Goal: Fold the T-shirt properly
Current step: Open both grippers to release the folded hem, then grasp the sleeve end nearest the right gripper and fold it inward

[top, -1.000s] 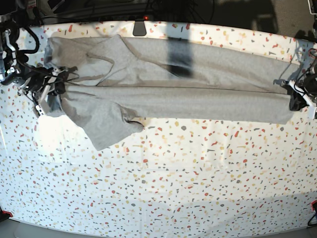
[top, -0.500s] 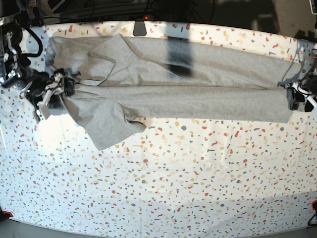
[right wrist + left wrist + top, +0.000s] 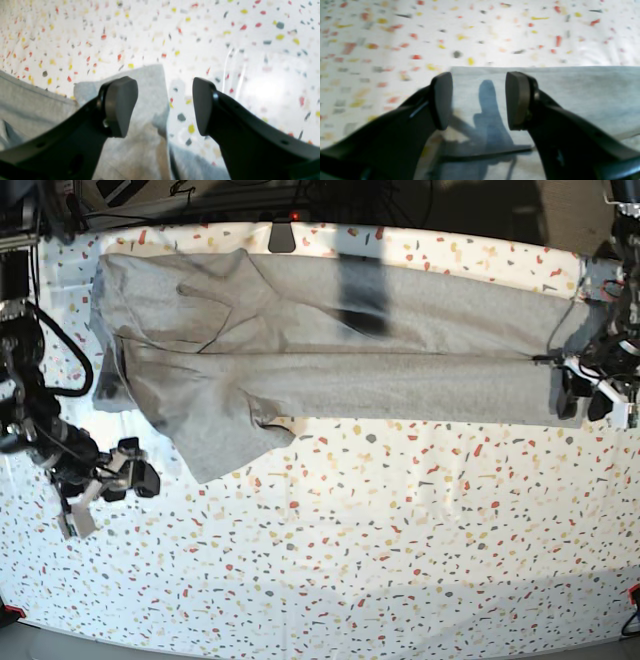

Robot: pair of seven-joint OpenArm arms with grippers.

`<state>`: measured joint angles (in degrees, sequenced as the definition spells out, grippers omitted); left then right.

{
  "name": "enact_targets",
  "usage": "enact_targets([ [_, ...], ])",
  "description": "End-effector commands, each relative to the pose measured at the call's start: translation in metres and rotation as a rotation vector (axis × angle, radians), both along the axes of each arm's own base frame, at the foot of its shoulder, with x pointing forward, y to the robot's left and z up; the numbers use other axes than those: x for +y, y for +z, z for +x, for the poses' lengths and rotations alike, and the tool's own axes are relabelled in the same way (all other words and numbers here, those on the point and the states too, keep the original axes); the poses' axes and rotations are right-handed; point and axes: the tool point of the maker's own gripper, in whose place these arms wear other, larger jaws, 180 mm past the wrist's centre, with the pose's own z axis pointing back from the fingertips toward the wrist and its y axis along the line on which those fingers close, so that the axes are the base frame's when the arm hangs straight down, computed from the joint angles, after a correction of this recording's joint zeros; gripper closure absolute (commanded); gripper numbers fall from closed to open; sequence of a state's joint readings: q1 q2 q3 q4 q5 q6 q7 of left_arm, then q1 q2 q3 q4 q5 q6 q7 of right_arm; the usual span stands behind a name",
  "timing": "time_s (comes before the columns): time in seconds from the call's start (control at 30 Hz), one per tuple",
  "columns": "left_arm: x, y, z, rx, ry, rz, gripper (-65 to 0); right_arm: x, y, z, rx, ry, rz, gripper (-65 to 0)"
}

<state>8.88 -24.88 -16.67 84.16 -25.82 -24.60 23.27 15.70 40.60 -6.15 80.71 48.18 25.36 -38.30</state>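
The grey T-shirt lies as a long band across the far part of the table, plain side up, one sleeve sticking out toward the front at the left. My right gripper is open above bare table in front of the shirt's left end. In the right wrist view this gripper holds nothing, and a corner of grey cloth lies below its left finger. My left gripper is open at the shirt's right end. In its wrist view the left gripper hovers empty over the shirt's corner.
The table wears a white cover speckled red, yellow and grey. A small black block sits at the back edge. A dark band crosses the shirt's far half. Cables hang by the right arm.
Both grippers opened and let go of the shirt's ends. The right gripper moved away toward the front; the left one moved slightly inward. The shirt's left end settled flat.
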Motion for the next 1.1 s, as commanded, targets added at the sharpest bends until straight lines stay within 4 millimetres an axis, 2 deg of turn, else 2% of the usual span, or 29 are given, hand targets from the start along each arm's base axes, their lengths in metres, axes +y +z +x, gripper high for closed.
enact_targets([
  [0.0, 0.002, 0.019, 0.01, -0.071, -0.001, -0.001, -33.1, -0.003, 0.018, 0.014, -0.042, -0.001, -0.005, -38.1],
  [0.1, -0.005, 0.016, 0.01, -0.076, 0.003, -0.024, -33.1, -0.001, 0.003, 0.03, 0.017, -0.013, -0.044, -38.1],
  [0.27, -0.005, 0.016, 0.009, -0.075, 0.004, -0.025, -33.1, 0.003, -0.025, 0.055, 0.129, -0.021, -0.086, -38.1],
  [0.43, -0.005, 0.016, 0.009, -0.075, 0.003, -0.024, -33.1, 0.009, -0.059, 0.072, 0.245, -0.05, -0.12, -38.1],
  [0.6, -0.005, 0.016, 0.009, -0.074, 0.003, -0.024, -33.1, 0.028, -0.087, 0.074, 0.318, 0.009, -0.185, -38.1],
  [0.73, -0.005, 0.015, 0.009, -0.071, 0.003, -0.024, -33.1, 0.041, -0.098, 0.073, 0.34, 0.024, -0.202, -38.0],
  [0.8, -0.005, 0.015, 0.009, -0.071, 0.003, -0.024, -33.1, 0.044, -0.104, 0.07, 0.358, 0.025, -0.199, -37.9],
  [0.9, -0.005, 0.015, 0.009, -0.07, 0.003, -0.023, -33.1, 0.039, -0.112, 0.064, 0.393, 0.025, -0.241, -37.9],
  [0.97, -0.005, 0.016, 0.009, -0.071, 0.003, -0.024, -33.1, 0.036, -0.117, 0.06, 0.419, 0.021, -0.252, -35.4],
  [1.07, -0.005, 0.016, 0.009, -0.071, 0.003, -0.024, -33.1, 0.037, -0.122, 0.051, 0.465, 0.035, -0.261, -27.9],
])
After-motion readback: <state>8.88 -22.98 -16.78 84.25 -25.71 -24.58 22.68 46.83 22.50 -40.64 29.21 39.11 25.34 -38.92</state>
